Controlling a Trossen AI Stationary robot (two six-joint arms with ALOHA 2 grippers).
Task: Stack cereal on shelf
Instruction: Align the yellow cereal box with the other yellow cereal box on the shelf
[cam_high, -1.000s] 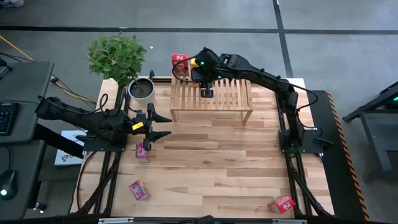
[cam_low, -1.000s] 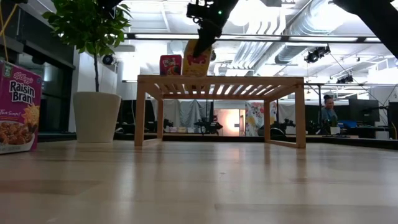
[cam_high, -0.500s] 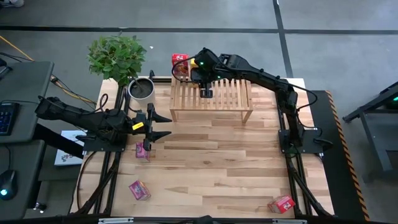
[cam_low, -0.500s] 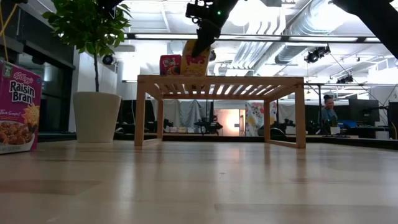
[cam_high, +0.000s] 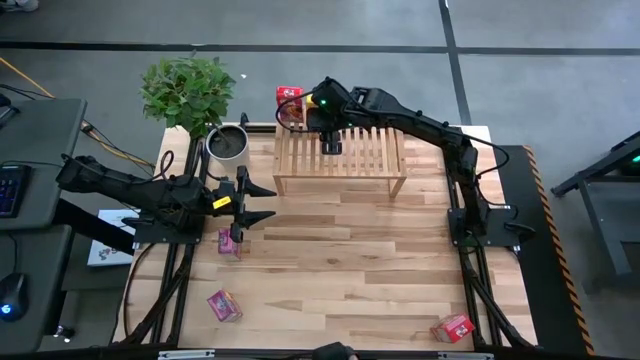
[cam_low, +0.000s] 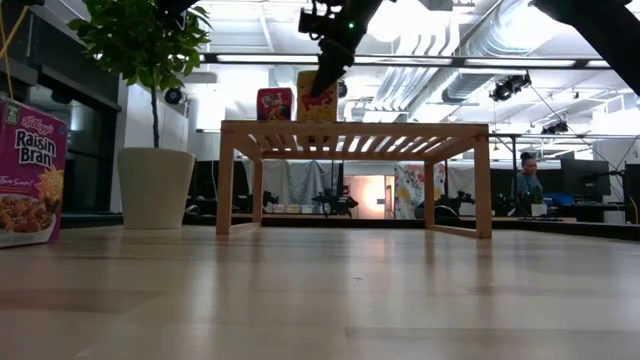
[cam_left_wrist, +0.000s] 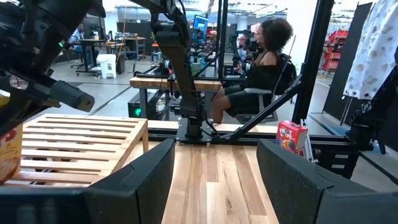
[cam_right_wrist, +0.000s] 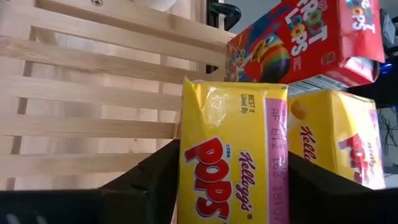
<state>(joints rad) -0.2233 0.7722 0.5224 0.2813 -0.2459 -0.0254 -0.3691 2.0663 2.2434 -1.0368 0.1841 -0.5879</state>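
From above, we can see only a sliver of the yellow cereal boxes, since the right arm's wrist hangs over the shelf's (cam_high: 340, 155) far left corner and covers the right tool (cam_high: 322, 128) as well; the red box (cam_high: 289, 104) shows beside it. In the right wrist view, the nearer yellow box (cam_right_wrist: 233, 168) is cut off by the picture's lower edge, the red one runs out at the top, and whether the dark fingers (cam_right_wrist: 146, 186) touch the cardboard we cannot tell. At surface height the Raisin Bran box (cam_low: 30, 172) is cropped by the left edge, and in the left wrist view only a corner of a yellow box (cam_left_wrist: 9, 152) shows.
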